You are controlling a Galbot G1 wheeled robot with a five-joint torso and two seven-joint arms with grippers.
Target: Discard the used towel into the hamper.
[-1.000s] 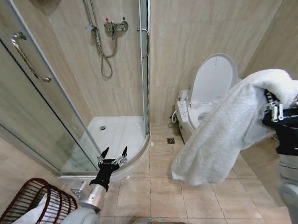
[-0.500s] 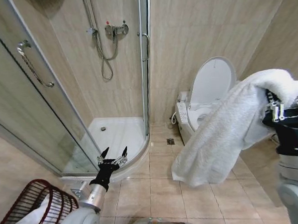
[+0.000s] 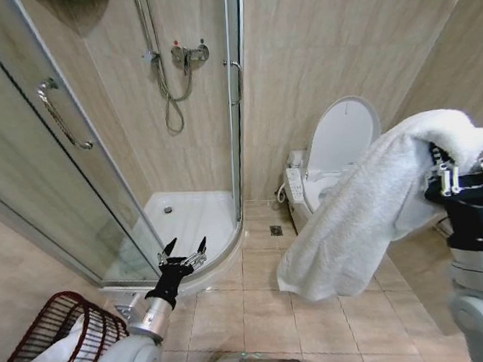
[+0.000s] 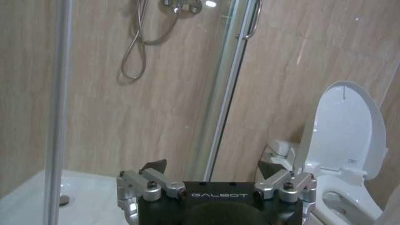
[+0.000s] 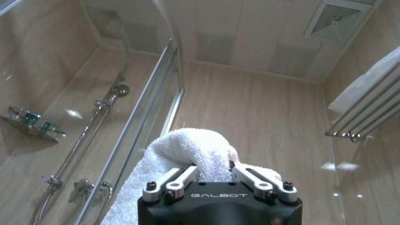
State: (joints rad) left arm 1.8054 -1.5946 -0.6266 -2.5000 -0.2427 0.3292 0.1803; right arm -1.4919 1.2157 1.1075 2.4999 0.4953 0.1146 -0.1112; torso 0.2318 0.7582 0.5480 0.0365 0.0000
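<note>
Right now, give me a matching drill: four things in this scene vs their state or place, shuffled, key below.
1. towel
2. hamper
3. left gripper
4. toilet lid

a. raised upright
b. open, holding nothing
c. draped from the right gripper
d. on the floor at the robot's left, white cloth inside

Pairs: 1-c, 2-d, 3-b, 4-a

My right gripper is raised at my right side, fingers clamped on the towel; my left gripper sits low, fingers spread, pointing forward.
</note>
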